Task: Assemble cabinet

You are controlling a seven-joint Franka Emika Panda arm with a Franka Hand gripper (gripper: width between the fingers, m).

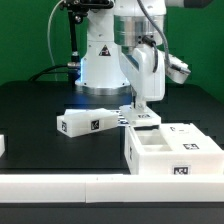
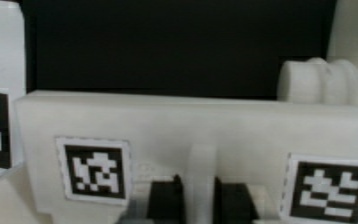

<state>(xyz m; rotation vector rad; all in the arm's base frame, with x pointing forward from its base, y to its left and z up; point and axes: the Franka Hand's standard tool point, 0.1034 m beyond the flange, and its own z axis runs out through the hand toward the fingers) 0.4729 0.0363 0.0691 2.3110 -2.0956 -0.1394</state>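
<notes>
The gripper [image 1: 140,114] is hanging at one cabinet box [image 1: 172,152]; one loose panel [image 1: 90,123] is lying beside it. The two fingers [image 2: 167,198] are pinching a thin white piece.

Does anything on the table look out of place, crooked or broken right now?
Nothing looks broken or spilled. One loose white panel lies on the black table at a slight angle to the cabinet box, on its exterior-view left, not yet fitted.

The arm [image 1: 143,55] is gleaming white and rounded, upper centre; its domed base [image 1: 98,68] is wearing a dark triangle sticker [image 1: 101,52], black cables [image 1: 70,28] trailing upper left, the gripper [image 2: 197,193] showing dark fingers [image 2: 165,195].
</notes>
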